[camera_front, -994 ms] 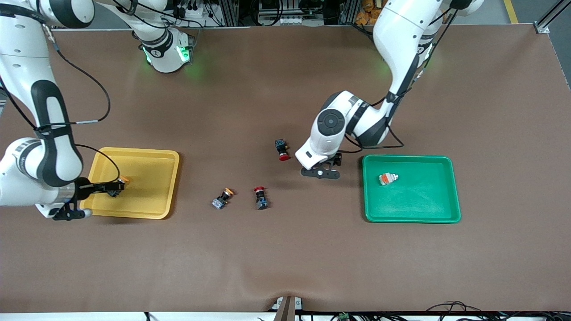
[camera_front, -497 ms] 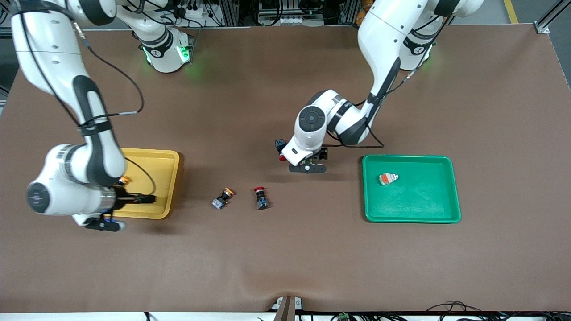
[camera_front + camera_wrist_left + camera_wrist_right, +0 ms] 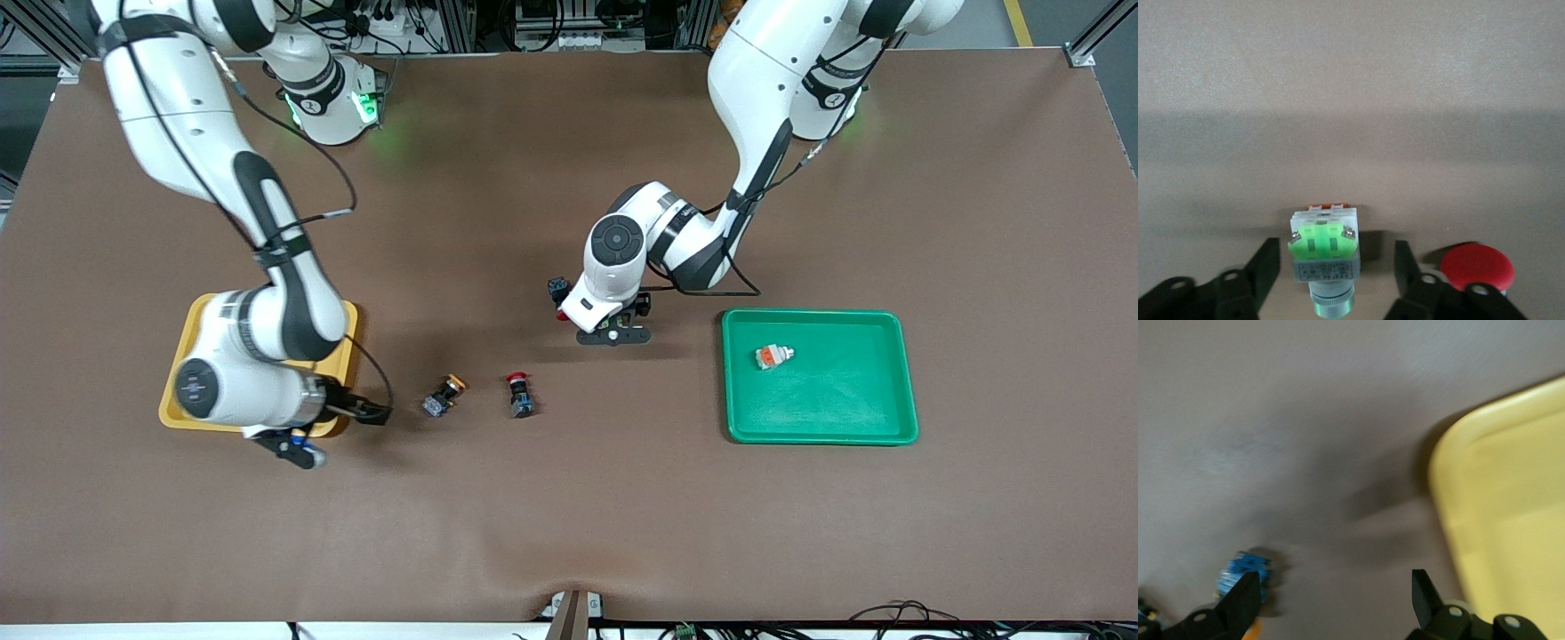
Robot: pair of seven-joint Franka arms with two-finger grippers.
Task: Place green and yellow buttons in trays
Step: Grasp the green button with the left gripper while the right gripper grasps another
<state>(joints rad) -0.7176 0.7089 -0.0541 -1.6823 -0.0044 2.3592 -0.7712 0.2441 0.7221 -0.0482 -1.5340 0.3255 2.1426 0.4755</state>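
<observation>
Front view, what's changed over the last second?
The right end effector left the yellow tray, open, toward the yellow-capped button. The left end effector moved beside the red-capped switch to straddle the green-ended button. Buttons and green tray stayed put.

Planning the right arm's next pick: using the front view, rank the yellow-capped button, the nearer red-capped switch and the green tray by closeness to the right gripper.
1. Yellow-capped button, just beside the right gripper.
2. Red-capped switch, mid-table.
3. Green tray, at the left arm's end.

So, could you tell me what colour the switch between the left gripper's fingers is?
Pale grey switch, green-ended; left wrist view.
</observation>
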